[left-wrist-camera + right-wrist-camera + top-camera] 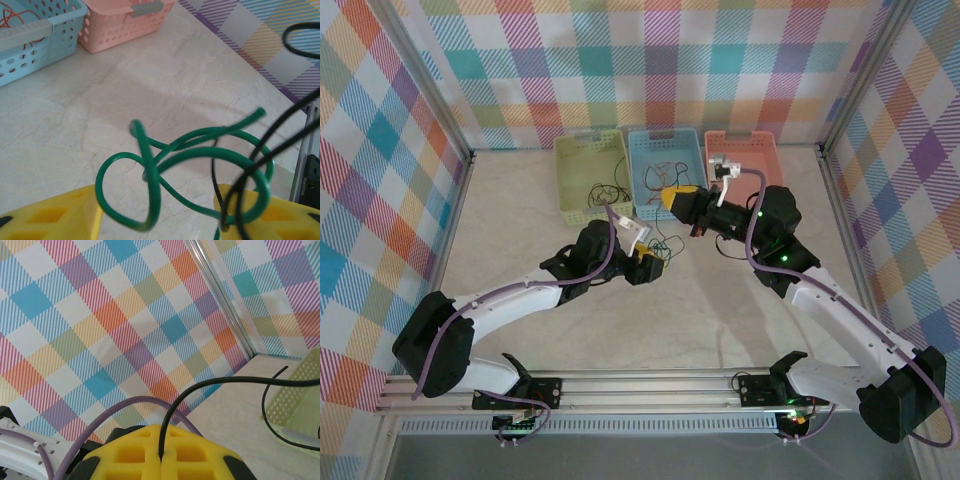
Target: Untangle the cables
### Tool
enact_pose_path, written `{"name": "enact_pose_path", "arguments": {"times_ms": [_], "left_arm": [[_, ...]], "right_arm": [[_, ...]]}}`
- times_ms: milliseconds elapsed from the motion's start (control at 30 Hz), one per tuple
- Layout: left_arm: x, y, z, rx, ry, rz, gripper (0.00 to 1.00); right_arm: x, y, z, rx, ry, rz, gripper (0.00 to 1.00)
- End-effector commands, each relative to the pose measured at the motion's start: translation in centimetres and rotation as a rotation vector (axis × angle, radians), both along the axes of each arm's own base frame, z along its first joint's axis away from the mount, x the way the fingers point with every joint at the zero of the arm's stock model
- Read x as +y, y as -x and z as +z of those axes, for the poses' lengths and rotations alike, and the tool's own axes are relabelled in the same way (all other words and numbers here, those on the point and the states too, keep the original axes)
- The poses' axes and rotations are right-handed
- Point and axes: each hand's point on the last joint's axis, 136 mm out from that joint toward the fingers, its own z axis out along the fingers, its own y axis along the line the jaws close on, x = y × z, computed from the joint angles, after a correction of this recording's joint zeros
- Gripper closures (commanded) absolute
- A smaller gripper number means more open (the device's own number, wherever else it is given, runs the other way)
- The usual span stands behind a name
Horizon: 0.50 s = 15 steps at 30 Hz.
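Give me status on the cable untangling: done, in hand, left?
Done, seemingly: red cables lie in the blue basket. In hand: right claw is shut on a black cable; left claw stands open around a looped green cable. Left: black cable crosses the green loops, so those two look tangled.

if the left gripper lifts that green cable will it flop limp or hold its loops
Probably springy rather than limp: the green cable holds rounded loops instead of lying flat. It looks thin, so likely very light. It crosses the black cable between the open fingers of the left gripper, so lifting may drag that one along.
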Motion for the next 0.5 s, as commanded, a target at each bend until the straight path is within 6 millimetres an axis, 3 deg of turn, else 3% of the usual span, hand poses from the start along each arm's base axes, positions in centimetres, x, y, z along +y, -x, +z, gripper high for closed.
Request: {"name": "enact_pose_path", "arguments": {"times_ms": [0, 200, 300, 467], "left_arm": [[-1.0, -0.4, 1.4, -0.054, 0.021, -0.021, 0.51], [-0.8, 0.0, 1.3, -0.034, 0.000, -0.026, 0.77], [-0.1, 0.1, 1.3, -0.038, -0.017, -0.007, 0.87], [0.6, 0.3, 1.4, -0.035, -0.038, 0.014, 0.95]], "right_arm": [[-0.6, 1.1, 3.0, -0.059, -0.044, 0.015, 1.00], [-0.9, 1.0, 3.4, -0.087, -0.031, -0.017, 1.00], [-2.0, 1.1, 4.8, -0.148, -0.025, -0.079, 1.00], [-4.3, 0.5, 7.6, -0.244, -0.001, -0.246, 1.00]]}}
